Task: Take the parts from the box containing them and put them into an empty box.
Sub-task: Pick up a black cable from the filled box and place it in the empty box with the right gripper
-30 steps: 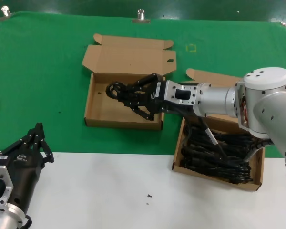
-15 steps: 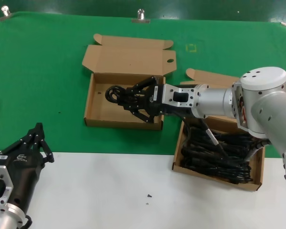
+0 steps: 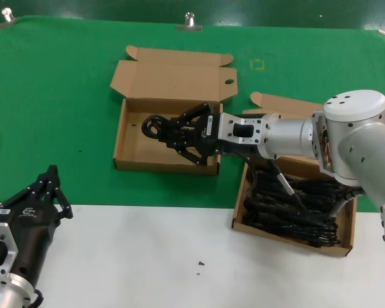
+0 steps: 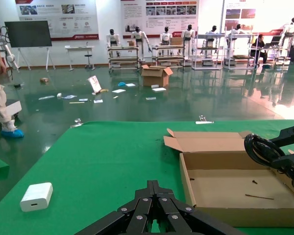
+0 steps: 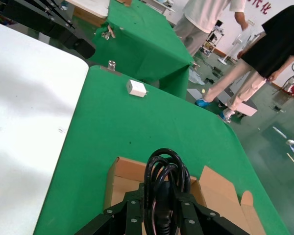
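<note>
Above the shallow brown cardboard box with a thin dark line on its floor [image 3: 151, 135], the right gripper [image 3: 179, 136] is clamped on a coiled black rubbery power cord [image 3: 156, 125], holding it clear of the floor. Beside it on the green counter [image 3: 58, 90], the twin brown cardboard box [image 3: 346, 240] holds more black cord bundles [image 3: 295, 208]. The left gripper [image 3: 48, 186], fingers drawn together, hangs over the white counter edge [image 3: 147, 256].

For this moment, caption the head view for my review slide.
Right tool holds a coiled cord over the empty box; left tool waits.
</note>
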`<state>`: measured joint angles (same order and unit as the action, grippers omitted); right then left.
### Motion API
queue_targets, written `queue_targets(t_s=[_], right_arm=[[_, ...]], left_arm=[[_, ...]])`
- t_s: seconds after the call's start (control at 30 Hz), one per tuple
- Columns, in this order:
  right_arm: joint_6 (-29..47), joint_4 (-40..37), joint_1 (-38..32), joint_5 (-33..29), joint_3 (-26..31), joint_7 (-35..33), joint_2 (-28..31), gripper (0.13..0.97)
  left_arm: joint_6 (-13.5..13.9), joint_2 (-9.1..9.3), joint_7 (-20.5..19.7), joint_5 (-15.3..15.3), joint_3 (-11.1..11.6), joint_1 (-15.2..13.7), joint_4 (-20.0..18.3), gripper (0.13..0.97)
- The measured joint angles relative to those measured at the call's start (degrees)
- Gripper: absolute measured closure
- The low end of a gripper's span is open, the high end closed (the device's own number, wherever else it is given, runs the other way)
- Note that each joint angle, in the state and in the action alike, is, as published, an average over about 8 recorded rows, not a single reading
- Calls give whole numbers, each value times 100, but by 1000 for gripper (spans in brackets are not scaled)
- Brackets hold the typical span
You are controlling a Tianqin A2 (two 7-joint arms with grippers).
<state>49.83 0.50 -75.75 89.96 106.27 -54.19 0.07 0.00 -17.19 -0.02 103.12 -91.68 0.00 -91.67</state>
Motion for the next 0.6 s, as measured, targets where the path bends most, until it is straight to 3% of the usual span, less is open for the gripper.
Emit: queue_targets(t_s=[0.3,0.6], right_arm=[[-103,86,36,77,163,99,-2,856],[-592,366,120,806,1329,521,-7,856]], left_arm=[[0,0,0,0,0,0,0,958],[0,0,0,0,0,0,0,958]])
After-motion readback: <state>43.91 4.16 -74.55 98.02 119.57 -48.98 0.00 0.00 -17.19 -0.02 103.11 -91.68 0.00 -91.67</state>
